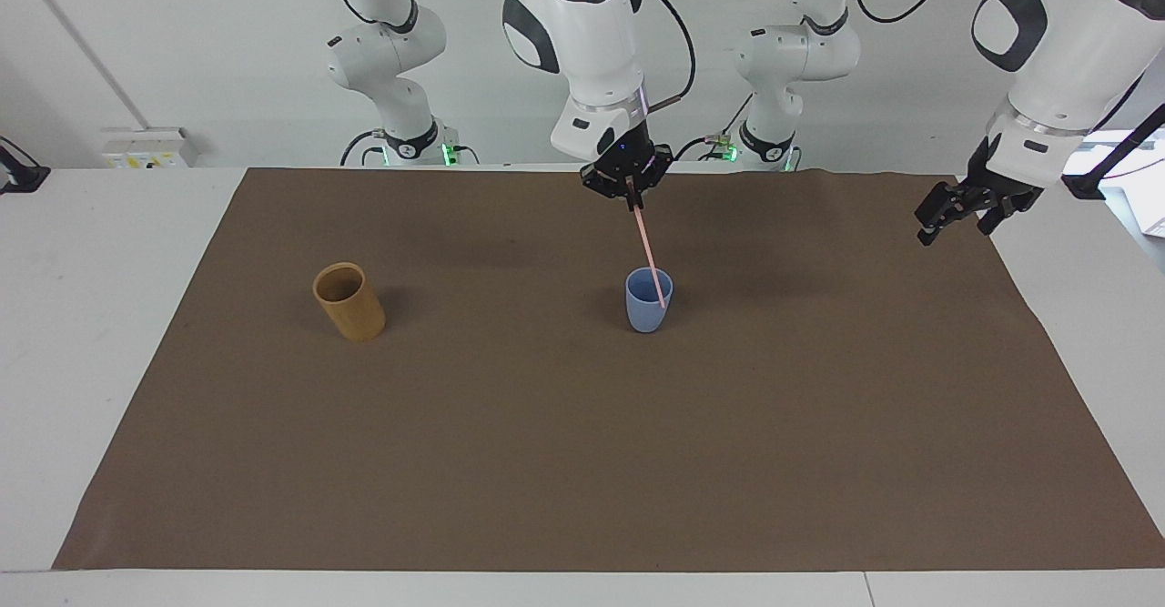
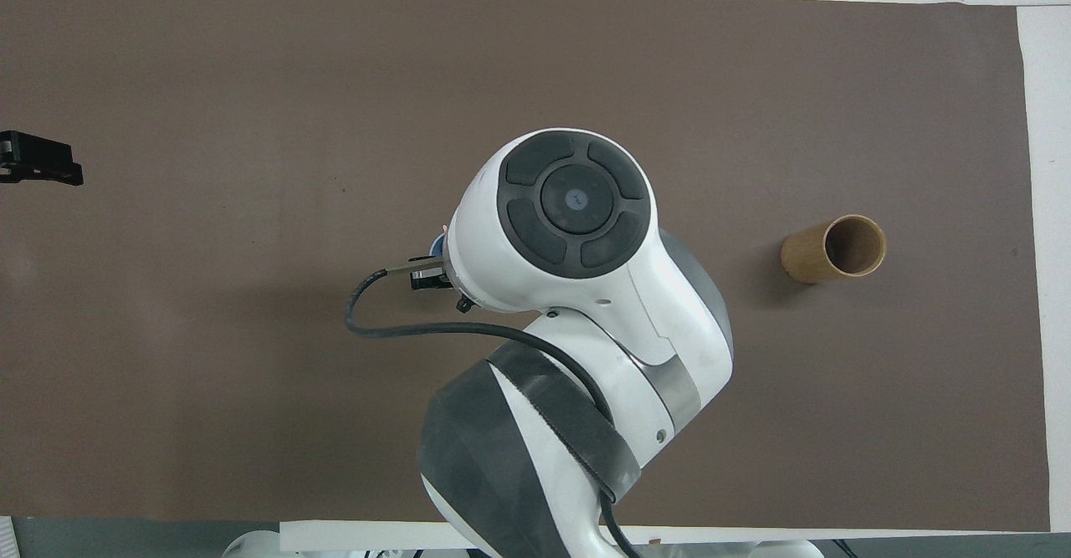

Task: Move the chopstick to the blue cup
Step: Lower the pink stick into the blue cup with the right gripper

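Note:
My right gripper (image 1: 631, 196) is shut on the top end of the pale pink chopstick (image 1: 648, 252) and holds it up over the blue cup (image 1: 647, 302). The stick slants down from the gripper. Its lower end shows against the cup's rim and wall at the side toward the left arm, and I cannot tell whether it is inside. In the overhead view the right arm covers nearly all of the cup (image 2: 436, 246) and the stick. My left gripper (image 1: 930, 227) waits in the air over the mat's edge at the left arm's end; it also shows in the overhead view (image 2: 38, 162).
A taller tan-orange cylindrical cup (image 1: 349, 302) stands on the brown mat (image 1: 582, 461) toward the right arm's end, level with the blue cup; it also shows in the overhead view (image 2: 832, 248). White table surrounds the mat.

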Controlling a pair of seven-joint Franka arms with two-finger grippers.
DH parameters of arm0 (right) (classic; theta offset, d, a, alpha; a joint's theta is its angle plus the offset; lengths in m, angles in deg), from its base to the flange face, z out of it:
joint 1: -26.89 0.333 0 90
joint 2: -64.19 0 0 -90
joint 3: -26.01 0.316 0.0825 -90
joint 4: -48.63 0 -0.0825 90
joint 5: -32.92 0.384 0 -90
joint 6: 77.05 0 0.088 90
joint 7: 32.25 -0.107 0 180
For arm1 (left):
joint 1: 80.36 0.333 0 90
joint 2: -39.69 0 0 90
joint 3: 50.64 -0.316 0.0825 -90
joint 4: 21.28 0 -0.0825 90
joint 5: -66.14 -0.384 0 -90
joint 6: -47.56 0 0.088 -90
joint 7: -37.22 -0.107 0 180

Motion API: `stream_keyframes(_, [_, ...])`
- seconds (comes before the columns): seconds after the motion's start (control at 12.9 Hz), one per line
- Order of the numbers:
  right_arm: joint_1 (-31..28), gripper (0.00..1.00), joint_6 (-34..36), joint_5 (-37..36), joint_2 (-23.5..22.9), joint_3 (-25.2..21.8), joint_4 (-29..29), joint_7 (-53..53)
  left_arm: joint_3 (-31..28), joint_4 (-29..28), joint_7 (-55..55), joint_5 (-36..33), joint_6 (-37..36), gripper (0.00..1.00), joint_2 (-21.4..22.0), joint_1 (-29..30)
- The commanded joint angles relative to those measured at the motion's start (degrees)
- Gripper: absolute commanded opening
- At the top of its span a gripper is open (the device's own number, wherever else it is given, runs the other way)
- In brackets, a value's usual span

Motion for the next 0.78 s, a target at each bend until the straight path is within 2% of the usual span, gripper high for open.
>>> stream_keyframes(0.0, [-0.27, 0.00, 3.20, 0.50, -0.04, 0.11, -2.54, -0.51, -0.16, 0.68, 0.07, -0.18, -1.02, 1.00, -0.22, -0.23])
stream_keyframes(0.16, [-0.18, 0.00, 5.66, 0.41, -0.48, 0.20, -3.95, -0.59, -0.16, 0.77, 0.07, -0.18, -1.11, 1.00, -0.22, -0.15])
stream_keyframes(0.54, [0.61, 0.01, 4.89, 0.24, 0.31, 0.20, 0.35, -0.86, -0.16, 0.77, 0.07, -0.18, -1.11, 1.00, -0.22, -0.15])
stream_keyframes(0.62, [0.52, 0.06, 4.97, 0.32, 0.31, 0.20, 0.53, -0.77, -0.16, 0.68, 0.07, -0.18, -1.02, 1.00, -0.22, -0.15])
stream_keyframes(0.7, [0.52, 0.50, 4.97, 0.24, 0.31, 0.20, 0.44, -0.77, -0.16, 0.77, 0.07, -0.18, -1.02, 1.00, -0.22, -0.15])
